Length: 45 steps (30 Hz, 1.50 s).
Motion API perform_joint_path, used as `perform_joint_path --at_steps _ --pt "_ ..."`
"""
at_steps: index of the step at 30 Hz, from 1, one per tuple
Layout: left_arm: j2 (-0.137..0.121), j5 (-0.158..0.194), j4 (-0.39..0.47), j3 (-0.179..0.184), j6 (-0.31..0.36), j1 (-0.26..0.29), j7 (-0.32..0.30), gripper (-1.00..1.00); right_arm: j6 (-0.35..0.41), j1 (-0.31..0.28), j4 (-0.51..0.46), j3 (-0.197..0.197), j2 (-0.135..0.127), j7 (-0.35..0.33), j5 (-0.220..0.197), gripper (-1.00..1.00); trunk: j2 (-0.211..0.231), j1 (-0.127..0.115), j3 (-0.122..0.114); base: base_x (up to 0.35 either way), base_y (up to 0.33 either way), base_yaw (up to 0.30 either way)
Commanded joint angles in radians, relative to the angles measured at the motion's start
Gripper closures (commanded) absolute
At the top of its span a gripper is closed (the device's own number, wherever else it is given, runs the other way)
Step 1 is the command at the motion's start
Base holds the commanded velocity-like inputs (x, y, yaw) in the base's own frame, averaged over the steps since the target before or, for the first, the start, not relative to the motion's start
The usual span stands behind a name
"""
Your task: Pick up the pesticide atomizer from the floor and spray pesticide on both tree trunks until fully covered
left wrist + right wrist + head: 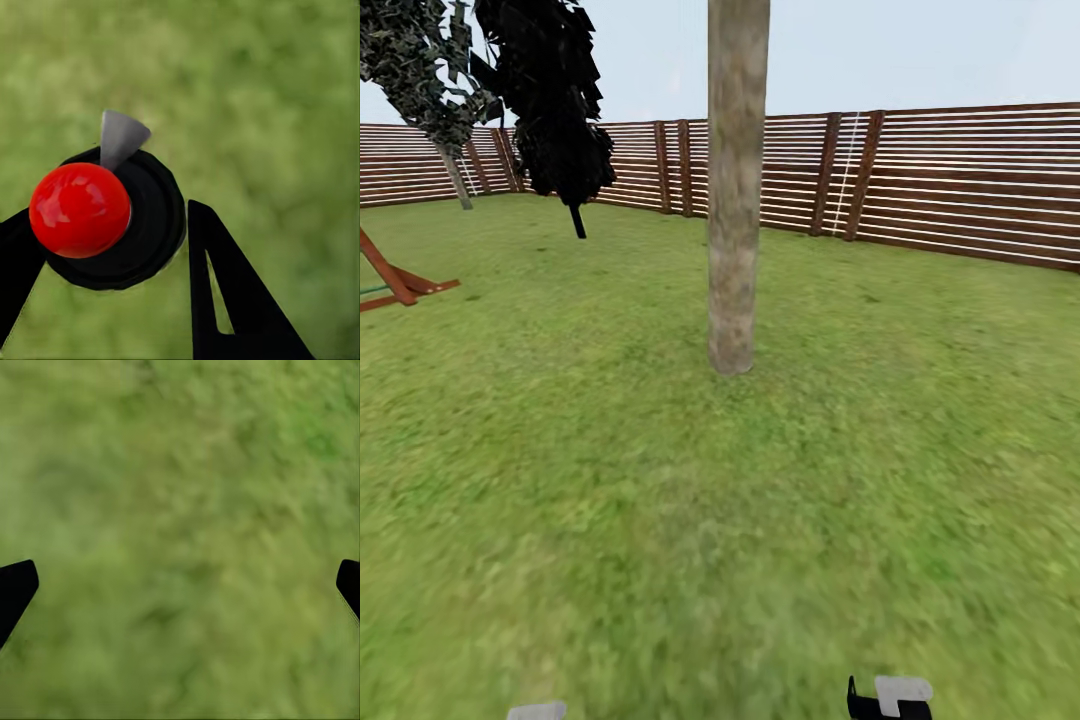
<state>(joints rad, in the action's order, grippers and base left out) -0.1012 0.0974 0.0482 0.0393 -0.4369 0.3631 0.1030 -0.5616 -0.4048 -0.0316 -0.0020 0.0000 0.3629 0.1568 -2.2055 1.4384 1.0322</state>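
One grey-brown tree trunk (738, 190) is seen upright on the grass lawn (660, 520), straight ahead in the head view, with a slatted wooden fence (960, 180) behind it. A second, leafy tree (430, 70) is seen far off by the fence, beside a black cypress-like tree (555, 100). The pesticide atomizer (112, 217) (red ball top, black body, grey nozzle) is held between the closed-in fingers of the left pincer (112, 247). The right pincer (180, 585) is spread wide and holds nothing, above grass.
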Motion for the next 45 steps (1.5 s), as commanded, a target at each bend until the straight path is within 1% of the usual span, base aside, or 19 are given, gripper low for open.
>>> perform_joint_path --at_steps 1,24,32,45 --pt "0.0 0.01 -0.001 0.005 -0.003 0.001 0.0 1.0 0.0 -0.001 0.001 -0.001 0.0 0.008 0.01 -1.0 0.0 0.0 0.001 0.339 0.0 0.0" --pt "-0.002 0.01 -0.001 0.005 -0.003 0.001 0.0 1.0 0.0 0.0 0.0 0.0 0.001 0.01 0.01 -1.0 0.0 0.0 0.001 0.34 0.0 0.0" --pt "-0.001 0.01 -0.001 0.005 -0.003 0.001 -0.001 1.0 0.0 0.0 -0.001 0.0 0.002 0.01 0.009 -1.0 0.0 0.0 0.001 0.341 0.0 -0.171" --pt "-0.002 0.01 -0.001 0.005 -0.004 0.0 -0.002 1.0 0.0 -0.001 -0.002 0.0 0.006 0.01 0.007 -1.0 0.0 0.0 0.001 0.341 0.0 -0.006"
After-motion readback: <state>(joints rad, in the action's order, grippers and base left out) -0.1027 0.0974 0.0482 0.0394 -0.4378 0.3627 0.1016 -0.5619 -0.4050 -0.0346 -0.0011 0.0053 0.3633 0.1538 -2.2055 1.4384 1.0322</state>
